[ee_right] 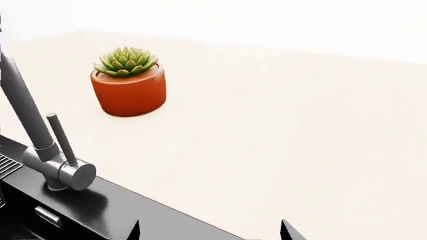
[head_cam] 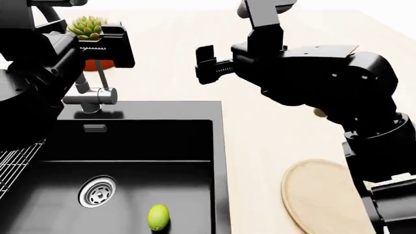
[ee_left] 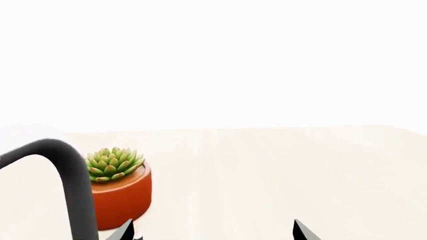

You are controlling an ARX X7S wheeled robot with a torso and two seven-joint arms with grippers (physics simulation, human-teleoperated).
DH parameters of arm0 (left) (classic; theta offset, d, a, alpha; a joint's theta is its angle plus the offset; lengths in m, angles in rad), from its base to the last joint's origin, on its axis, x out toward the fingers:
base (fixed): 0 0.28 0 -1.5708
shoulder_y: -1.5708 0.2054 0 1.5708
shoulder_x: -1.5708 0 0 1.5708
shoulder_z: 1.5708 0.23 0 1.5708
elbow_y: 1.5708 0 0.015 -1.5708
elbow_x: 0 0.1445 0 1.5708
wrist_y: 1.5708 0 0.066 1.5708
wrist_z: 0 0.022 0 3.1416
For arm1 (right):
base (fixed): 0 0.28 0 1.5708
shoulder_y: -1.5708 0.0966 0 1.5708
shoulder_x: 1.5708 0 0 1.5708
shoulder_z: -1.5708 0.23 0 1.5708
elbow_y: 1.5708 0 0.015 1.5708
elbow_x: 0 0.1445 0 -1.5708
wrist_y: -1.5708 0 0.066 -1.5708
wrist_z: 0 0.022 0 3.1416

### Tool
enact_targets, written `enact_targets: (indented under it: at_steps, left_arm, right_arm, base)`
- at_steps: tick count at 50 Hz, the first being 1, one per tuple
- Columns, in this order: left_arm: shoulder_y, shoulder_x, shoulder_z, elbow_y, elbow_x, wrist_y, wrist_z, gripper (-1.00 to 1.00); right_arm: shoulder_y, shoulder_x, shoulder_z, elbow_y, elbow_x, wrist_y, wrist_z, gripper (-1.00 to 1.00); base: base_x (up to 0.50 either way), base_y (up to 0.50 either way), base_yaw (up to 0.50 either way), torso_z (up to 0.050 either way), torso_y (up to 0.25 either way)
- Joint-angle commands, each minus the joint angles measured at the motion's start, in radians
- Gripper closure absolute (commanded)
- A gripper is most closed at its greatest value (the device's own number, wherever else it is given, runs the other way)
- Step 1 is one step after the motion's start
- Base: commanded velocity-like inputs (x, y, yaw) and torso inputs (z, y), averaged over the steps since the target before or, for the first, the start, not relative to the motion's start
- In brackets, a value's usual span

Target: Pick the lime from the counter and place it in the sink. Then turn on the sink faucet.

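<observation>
Down in the sink (head_cam: 130, 146), the lime (head_cam: 158, 217) lies on the black basin floor, just beside the round steel drain (head_cam: 97, 191) and apart from it, nothing gripping it; a wire rack (head_cam: 16, 163) shows at the basin's left edge in the head view. The sink faucet (head_cam: 91, 95) stands on the back rim of the sink, its thin lever handle (ee_right: 60, 137) tilted upward from the short cylindrical base, its spout rising past the edge of the right wrist view; in the left wrist view the curved spout (ee_left: 67, 180) crosses in front of the potted succulent (ee_left: 115, 164). That succulent sits in an orange-red pot (ee_right: 129, 92) on the counter (head_cam: 273, 131), behind the faucet and well apart from the sink.

The left gripper (ee_left: 213, 231) hangs above the counter near the faucet; its 2 dark fingertips (ee_left: 303, 231) stand spread apart with nothing between them. The right gripper (ee_right: 210, 231) is raised over the counter beside the sink's back corner; its 2 tips also sit wide apart and empty, with the faucet base off to one side in its view. In the head view the right arm (head_cam: 325, 78) reaches across the counter at upper right, and a round tan wooden board (head_cam: 322, 195) lies on the counter near the front, right of the sink.
</observation>
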Motion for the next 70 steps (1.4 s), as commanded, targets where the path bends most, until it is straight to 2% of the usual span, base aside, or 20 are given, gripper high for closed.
enact_targets:
  at_steps: [1, 4, 7, 9, 12, 19, 35, 43, 51, 63, 70]
  left_arm:
    - [0.002, 0.012, 0.014, -0.035, 0.045, 0.029, 0.034, -1.00]
    - [0.003, 0.016, 0.019, -0.052, 0.075, 0.049, 0.052, -1.00]
    - [-0.015, 0.024, 0.069, -0.127, 0.181, 0.096, 0.139, -1.00]
    - [-0.012, 0.035, 0.067, -0.171, 0.204, 0.133, 0.177, -1.00]
    - [-0.043, 0.043, 0.140, -0.250, 0.333, 0.180, 0.238, -1.00]
    - [-0.056, 0.069, 0.189, -0.373, 0.438, 0.260, 0.306, -1.00]
    - [-0.067, 0.160, 0.239, -0.691, 0.568, 0.483, 0.496, -1.00]
    - [-0.103, 0.225, 0.247, -0.922, 0.626, 0.591, 0.556, -1.00]
    - [-0.122, 0.263, 0.251, -1.071, 0.657, 0.656, 0.589, -1.00]
    - [-0.244, 0.405, 0.260, -1.604, 0.744, 0.927, 0.724, -1.00]
    - [-0.231, 0.418, 0.211, -1.612, 0.798, 0.953, 0.732, -1.00]
  right_arm:
    - [0.123, 0.016, 0.051, 0.171, -0.095, -0.130, -0.073, -1.00]
    - [0.139, 0.014, 0.053, 0.186, -0.122, -0.171, -0.083, -1.00]
    - [0.145, 0.026, 0.045, 0.158, -0.198, -0.294, -0.138, -1.00]
    - [0.153, 0.024, 0.055, 0.166, -0.188, -0.286, -0.128, -1.00]
    - [0.165, 0.023, 0.064, 0.167, -0.184, -0.294, -0.131, -1.00]
    - [0.168, 0.018, 0.063, 0.175, -0.181, -0.294, -0.141, -1.00]
    - [0.149, 0.016, 0.061, 0.168, -0.171, -0.296, -0.150, -1.00]
    - [0.143, 0.018, 0.058, 0.164, -0.168, -0.293, -0.149, -1.00]
    - [0.139, 0.014, 0.055, 0.170, -0.168, -0.293, -0.154, -1.00]
    - [0.128, 0.014, 0.055, 0.159, -0.162, -0.296, -0.154, -1.00]
    - [0.125, 0.018, 0.056, 0.158, -0.159, -0.296, -0.156, -1.00]
  base:
    - [0.00, 0.00, 0.00, 0.000, 0.000]
    - [0.00, 0.00, 0.00, 0.000, 0.000]
    - [0.00, 0.00, 0.00, 0.000, 0.000]
    - [0.00, 0.00, 0.00, 0.000, 0.000]
    - [0.00, 0.00, 0.00, 0.000, 0.000]
    - [0.00, 0.00, 0.00, 0.000, 0.000]
    - [0.00, 0.00, 0.00, 0.000, 0.000]
    - [0.00, 0.00, 0.00, 0.000, 0.000]
    - [0.00, 0.00, 0.00, 0.000, 0.000]
    - [0.00, 0.00, 0.00, 0.000, 0.000]
    - [0.00, 0.00, 0.00, 0.000, 0.000]
